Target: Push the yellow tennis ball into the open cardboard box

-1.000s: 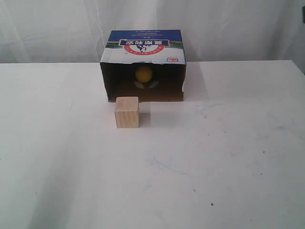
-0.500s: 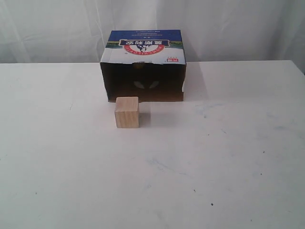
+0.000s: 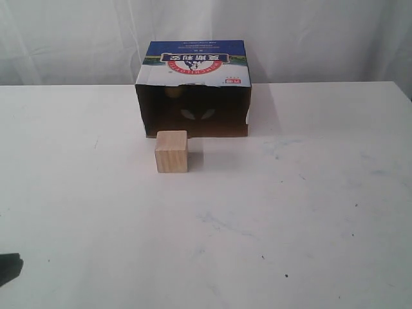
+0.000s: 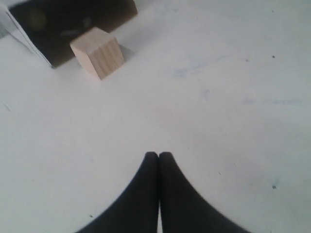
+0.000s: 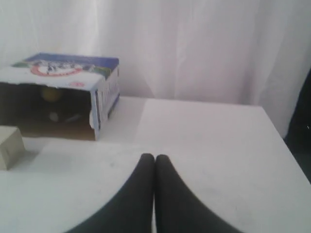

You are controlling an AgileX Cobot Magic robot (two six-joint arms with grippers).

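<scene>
The open cardboard box (image 3: 193,61) stands at the back middle of the white table, its dark mouth facing forward. The yellow tennis ball (image 5: 50,93) lies deep inside it, dim in the shadow; in the exterior view the ball (image 3: 172,92) is only a faint yellowish patch at the upper left of the opening. My left gripper (image 4: 158,154) is shut and empty over bare table, well short of the box (image 4: 73,19). My right gripper (image 5: 154,156) is also shut and empty, off to the right of the box (image 5: 63,68).
A pale wooden cube (image 3: 172,151) sits just in front of the box mouth, left of its centre; the same cube (image 4: 97,52) shows in the left wrist view. A dark piece of the left arm (image 3: 9,267) pokes in at the lower left corner. White curtain behind.
The ball, bright in the box mouth one second ago, has gone deeper into the shadow and shifted left. A dark arm part has appeared at the lower left corner.
</scene>
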